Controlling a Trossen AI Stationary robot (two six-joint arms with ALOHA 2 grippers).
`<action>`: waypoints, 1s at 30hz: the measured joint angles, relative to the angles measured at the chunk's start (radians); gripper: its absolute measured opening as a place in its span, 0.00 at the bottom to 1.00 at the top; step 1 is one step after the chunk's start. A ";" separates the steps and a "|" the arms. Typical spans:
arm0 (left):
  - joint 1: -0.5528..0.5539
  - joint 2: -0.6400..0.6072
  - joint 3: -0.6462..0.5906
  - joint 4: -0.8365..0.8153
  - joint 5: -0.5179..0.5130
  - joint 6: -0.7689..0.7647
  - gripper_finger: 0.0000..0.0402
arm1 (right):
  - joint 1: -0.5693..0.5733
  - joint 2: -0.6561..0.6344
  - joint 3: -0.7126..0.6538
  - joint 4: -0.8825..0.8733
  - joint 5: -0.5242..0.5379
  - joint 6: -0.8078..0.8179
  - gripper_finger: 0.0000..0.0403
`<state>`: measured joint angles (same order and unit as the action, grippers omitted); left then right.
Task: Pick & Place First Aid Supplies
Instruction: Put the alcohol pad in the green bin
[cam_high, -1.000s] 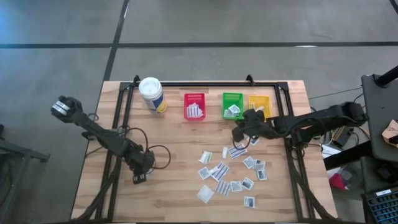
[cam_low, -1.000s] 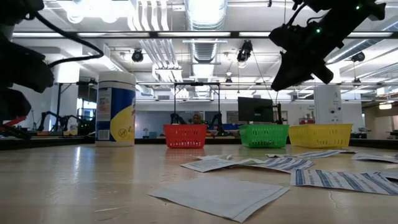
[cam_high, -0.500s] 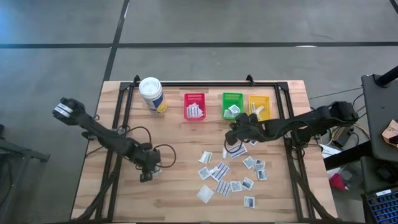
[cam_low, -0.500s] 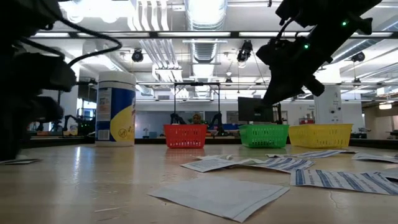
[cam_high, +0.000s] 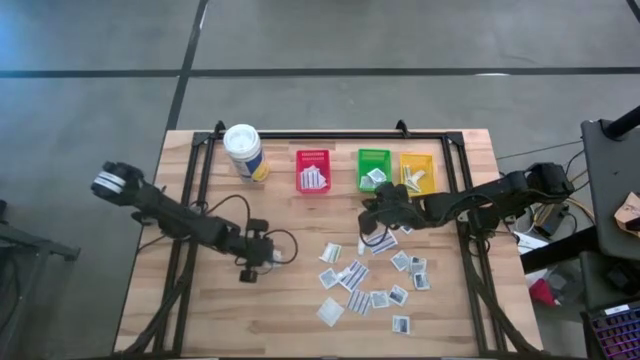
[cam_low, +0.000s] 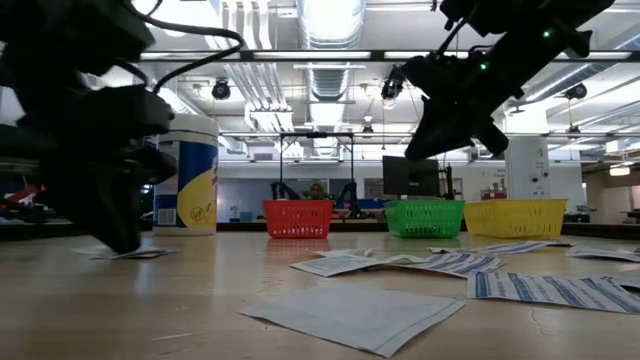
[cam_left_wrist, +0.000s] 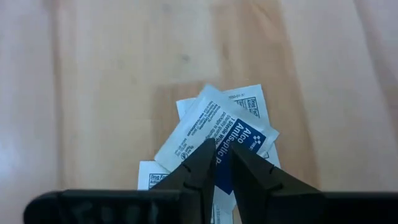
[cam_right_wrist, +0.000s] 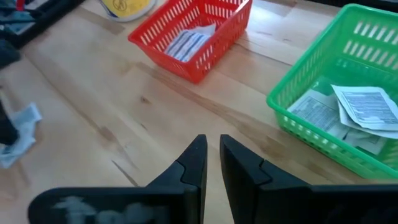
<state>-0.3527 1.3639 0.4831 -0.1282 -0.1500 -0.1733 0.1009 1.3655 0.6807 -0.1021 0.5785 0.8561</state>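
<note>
The first aid supplies are small white packets. Several lie scattered on the wooden table (cam_high: 270, 310) right of centre (cam_high: 372, 278), and some lie in the red bin (cam_high: 313, 170) and the green bin (cam_high: 374, 168). My left gripper (cam_left_wrist: 222, 163) is low over the table's left middle (cam_high: 264, 256), shut on a small bunch of packets (cam_left_wrist: 214, 127). My right gripper (cam_right_wrist: 211, 146) hangs above the far edge of the scattered packets (cam_high: 366, 226). Its fingers are nearly together, with nothing between them. My left gripper pinches a white packet with a dark-blue print (cam_left_wrist: 239, 138) between its two fingertips, slanting down from the table's left. Two more white packets lie fanned behind it; I cannot tell whether the fingers also hold them. In the low view the bunch (cam_low: 128, 252) reaches the tabletop.
A white canister with a yellow label (cam_high: 244, 150) stands at the far left. The red, green and yellow (cam_high: 416, 170) bins stand in a row along the far side. A black frame (cam_high: 330, 133) borders the table. Bare wood lies between the two grippers.
My left gripper has moved toward the table's right and down with the packets, rolling about its own line; the packets now reach the tabletop. My right gripper has sunk a little and shifted toward the table's left, away from the bins.
</note>
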 joint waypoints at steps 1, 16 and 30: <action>0.016 0.010 0.001 0.019 0.000 0.014 0.16 | 0.000 0.000 0.000 0.006 0.000 -0.003 0.11; 0.133 0.206 0.001 0.416 -0.063 -0.020 0.16 | 0.000 0.000 0.000 0.014 0.000 0.012 0.11; 0.134 0.288 0.012 0.631 -0.217 -0.052 0.16 | 0.022 0.000 0.000 0.053 -0.002 0.079 0.11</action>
<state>-0.2188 1.6516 0.4955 0.5025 -0.3668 -0.2256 0.1230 1.3655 0.6807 -0.0491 0.5762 0.9355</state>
